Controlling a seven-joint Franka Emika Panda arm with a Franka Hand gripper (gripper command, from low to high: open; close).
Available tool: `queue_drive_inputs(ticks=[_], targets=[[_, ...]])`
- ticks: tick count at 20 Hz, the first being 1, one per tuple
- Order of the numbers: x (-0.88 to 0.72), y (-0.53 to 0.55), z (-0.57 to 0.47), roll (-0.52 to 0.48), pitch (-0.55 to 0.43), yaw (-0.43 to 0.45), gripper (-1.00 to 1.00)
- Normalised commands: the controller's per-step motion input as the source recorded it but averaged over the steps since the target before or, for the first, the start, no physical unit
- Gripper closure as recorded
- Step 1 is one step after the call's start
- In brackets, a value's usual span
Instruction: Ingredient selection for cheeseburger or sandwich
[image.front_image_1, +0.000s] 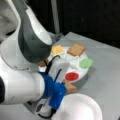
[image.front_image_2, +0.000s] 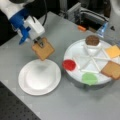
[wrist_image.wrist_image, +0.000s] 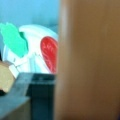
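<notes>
held toast: you've got one toast square (image.front_image_2: 43, 49) pinched at its upper edge, hanging tilted above the white paper plate (image.front_image_2: 39, 77); not touching it. In the wrist view it fills the right side as a tan slab (wrist_image.wrist_image: 90, 60).
jaws: closed on the toast's edge; gripper (image.front_image_2: 40, 43) sits at a front view's upper left.
handling: looks thin, stiff and light. Judging by that, an edge pinch is enough, but a flat piece can swivel in the jaws.
arm pose: wrist angled down over the plate; blue mount and white body above the toast. In a front view the arm (image.front_image_1: 27, 50) blocks most of the left side.
paper plate: nothing on it yet, no stack started.
divided tray (image.front_image_2: 75, 52): on the desk (image.front_image_2: 82, 105) beside the plate, holding tomato (image.front_image_2: 69, 64), lettuce (image.front_image_2: 89, 78), second toast (image.front_image_2: 112, 70), cheese (image.front_image_2: 113, 51), patty (image.front_image_2: 92, 40), each in its own compartment.
</notes>
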Motion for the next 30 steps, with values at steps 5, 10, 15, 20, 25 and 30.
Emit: queue_drive_inputs(ticks=[5, 10, 15, 20, 25, 30], targets=[[0.47, -0.22, -0.09, 0.118, 0.022, 0.214, 1.0], [0.54, -0.3, -0.14, 0.156, 0.007, 0.244, 1.0], [0.54, -0.3, -0.14, 0.213, 0.017, 0.244, 1.0], [0.47, -0.24, -0.06, 0.26, 0.025, 0.227, 1.0], [0.44, -0.16, -0.07, 0.254, -0.006, 0.19, 1.0], [0.45, -0.15, -0.12, 0.194, -0.051, 0.156, 1.0]])
